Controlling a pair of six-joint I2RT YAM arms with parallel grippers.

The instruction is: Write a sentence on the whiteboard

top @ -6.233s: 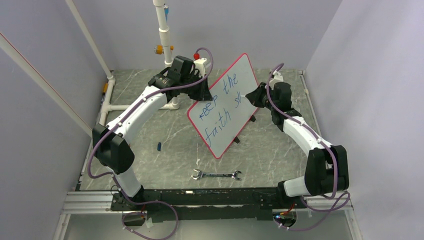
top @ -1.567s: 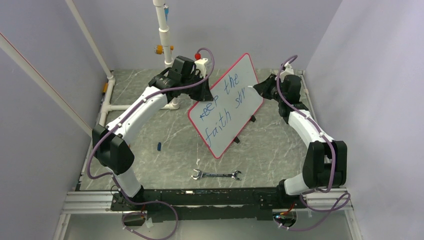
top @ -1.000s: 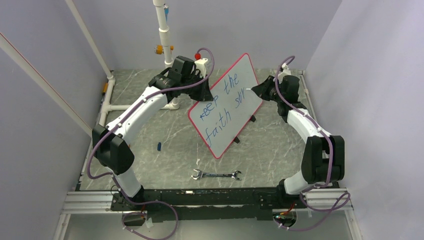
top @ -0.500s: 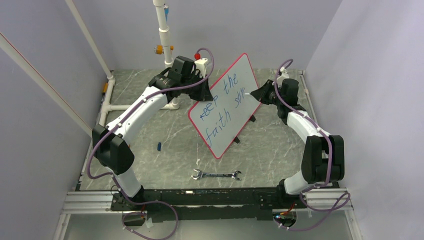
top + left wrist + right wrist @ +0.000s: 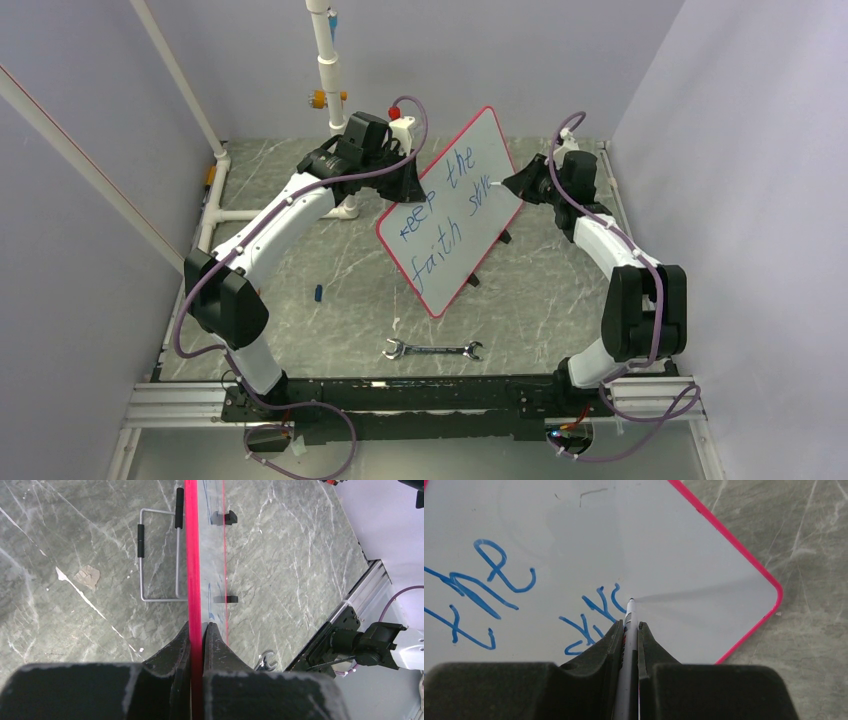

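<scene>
**Whiteboard (image 5: 492,135) Taking Blue Lettering as Two Arms Are Working It**

The board is standing propped at a slant in the middle of the table (image 5: 340,250). The left gripper (image 5: 196,626) is pinching its upper left edge, fingers pressing together on the thin red rim. The left arm is arching from its base at the near rail (image 5: 400,395), elbow out to the left, then sweeping up and over to the board. The right arm is folding upward on the right, forearm running back and wrist turning left, so the right gripper (image 5: 628,626) is pointing at the board's face. Its jaws are clamping a marker (image 5: 629,614), and the tip is touching the white surface just past the last blue stroke.

The sentence (image 5: 445,208) is running in slanted lines, reading "keep the faith", then letters that look like "str". Bare white is lying between the tip and the rounded right corner. On one side of the rim a wire stand (image 5: 160,560) is resting on the marbled top, and on the other side two small black clips (image 5: 223,516) are showing.

Open table is stretching in front of the board, with a wrench (image 5: 432,350) lying near the rail and a small blue cap (image 5: 318,292) off to the left. The right arm is working close to the right wall (image 5: 740,200).
</scene>
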